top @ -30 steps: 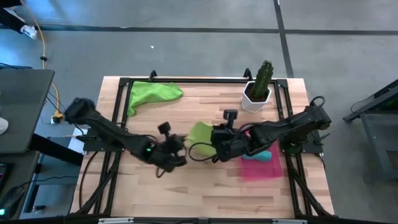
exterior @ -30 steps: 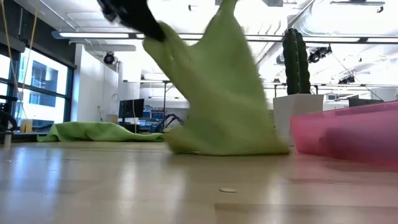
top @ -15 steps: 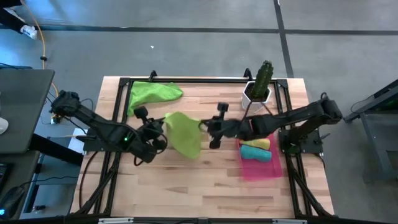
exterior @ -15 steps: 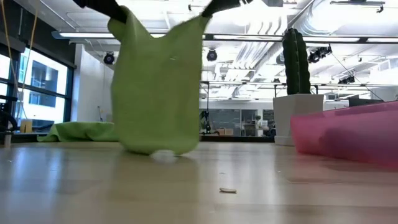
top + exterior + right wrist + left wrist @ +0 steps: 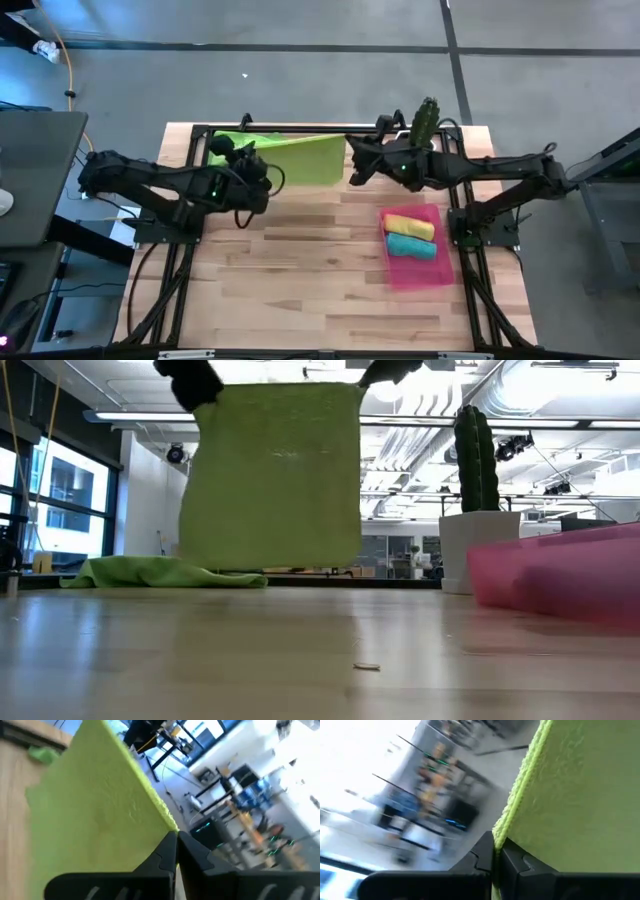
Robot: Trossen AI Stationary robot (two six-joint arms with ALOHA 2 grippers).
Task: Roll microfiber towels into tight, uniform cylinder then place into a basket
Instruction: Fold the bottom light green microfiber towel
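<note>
Both dark arms raised at the far side, left pincer (image 5: pixel 243 152) clamped tight, right pincer (image 5: pixel 352 150) clamped tight, level with each other

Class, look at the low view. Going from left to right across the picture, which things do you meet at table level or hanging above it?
Crumpled lime green towel lying on the table → lime green towel held up flat → white pot with the cactus → pink basket.
</note>
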